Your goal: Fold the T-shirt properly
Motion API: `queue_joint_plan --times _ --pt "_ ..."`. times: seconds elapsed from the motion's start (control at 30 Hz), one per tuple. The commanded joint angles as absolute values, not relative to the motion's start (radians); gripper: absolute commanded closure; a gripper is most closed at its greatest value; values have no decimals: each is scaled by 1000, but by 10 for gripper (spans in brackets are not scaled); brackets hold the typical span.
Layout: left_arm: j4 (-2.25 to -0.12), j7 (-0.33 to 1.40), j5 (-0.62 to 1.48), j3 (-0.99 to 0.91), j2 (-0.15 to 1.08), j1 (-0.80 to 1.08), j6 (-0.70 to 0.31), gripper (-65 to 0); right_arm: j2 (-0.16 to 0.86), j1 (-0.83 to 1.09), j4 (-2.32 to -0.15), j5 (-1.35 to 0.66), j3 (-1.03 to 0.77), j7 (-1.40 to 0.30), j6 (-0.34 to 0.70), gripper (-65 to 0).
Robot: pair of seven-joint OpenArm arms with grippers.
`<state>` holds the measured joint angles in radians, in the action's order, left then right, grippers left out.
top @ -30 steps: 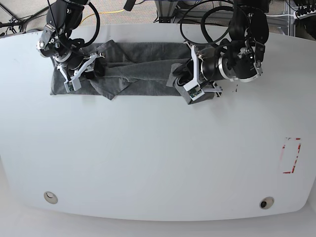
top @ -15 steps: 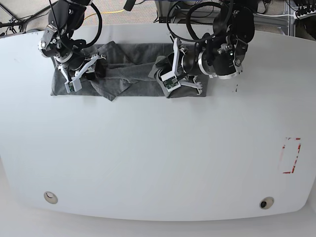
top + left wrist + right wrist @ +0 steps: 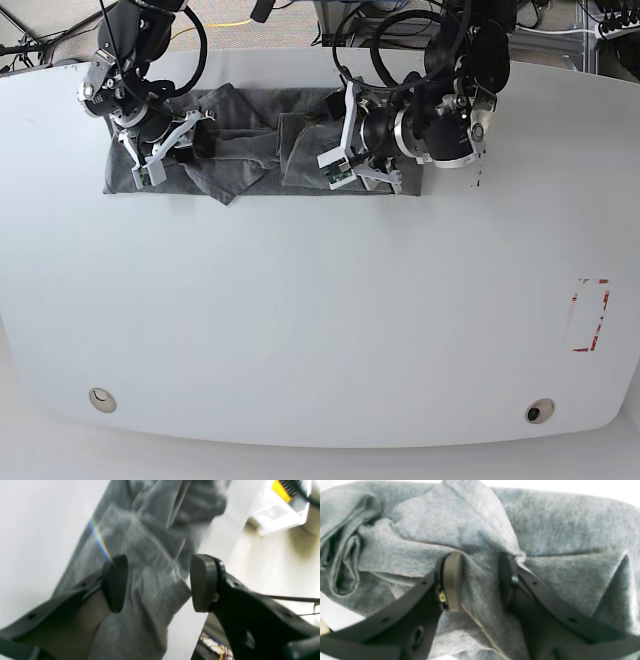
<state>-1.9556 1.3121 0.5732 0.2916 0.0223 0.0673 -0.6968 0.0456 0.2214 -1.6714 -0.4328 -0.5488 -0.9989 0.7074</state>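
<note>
So, T-shirt [image 3: 250, 140] already narrow band along far counter [image 3: 300, 330]; your right jaws pinch cloth, left spread; crosswise folds remain.

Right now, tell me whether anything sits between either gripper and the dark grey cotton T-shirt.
Nothing visible does. The left gripper stands open straddling the dark grey cotton T-shirt; the right gripper pinches a ridge of its fabric.

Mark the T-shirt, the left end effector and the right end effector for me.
T-shirt [image 3: 250, 150]: base view, middle of the folded grey cloth.
Left end effector [image 3: 157, 583]: left wrist view, the gap between its open pads, over the cloth.
Right end effector [image 3: 480, 580]: right wrist view, between its pads, on the pinched fold.
</note>
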Motion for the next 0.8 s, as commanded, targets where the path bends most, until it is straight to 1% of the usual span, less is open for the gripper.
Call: queue_joint_plan --times 0.0,0.07,0.2,0.27,0.37,0.4,0.5,0.57,0.6,0.67,0.7,0.73,0.77 --pt "-1982 1337 651 269 13 35 -698 -367 47 226 -1669 -395 -547 -1049 698 -225" --pt "-1986 1357 694 205 10 13 -698 -367 47 223 -1669 -389 -545 -1049 698 -225" --pt "-1983 1357 696 102 24 -1 -698 -367 47 216 -1670 -395 -545 -1049 698 -225" --pt "-1983 1357 670 41 61 2 -698 -365 47 214 -1673 -397 -545 -1049 698 -225" --pt "-1983 1357 618 2 88 10 -698 -360 56 213 -1682 -397 -545 -1049 698 -228" --pt "-1982 1357 590 2 99 18 -698 -342 56 213 -1696 -397 -545 -1049 698 -230" --pt "-1982 1354 519 2 122 67 -698 -256 54 213 -1771 -397 -545 -1055 698 -231" --pt "-1982 1354 493 2 127 84 -698 -233 50 216 -1817 -398 -545 -1056 698 -236" --pt "-1979 1354 479 2 125 90 -698 -232 48 214 -1844 -398 -545 -1070 698 -254" --pt "-1968 1354 456 5 120 99 -698 -232 48 209 -1877 -398 -545 -1115 698 -314" --pt "-1959 1353 446 5 120 105 -698 -232 48 202 -1897 -398 -545 -1138 698 -365" --pt "-1945 1342 432 5 119 110 -698 -232 48 188 -1925 -406 -550 -1164 698 -433" --pt "-1931 1325 421 5 114 111 -698 -232 48 183 -1940 -417 -553 -1176 698 -479"
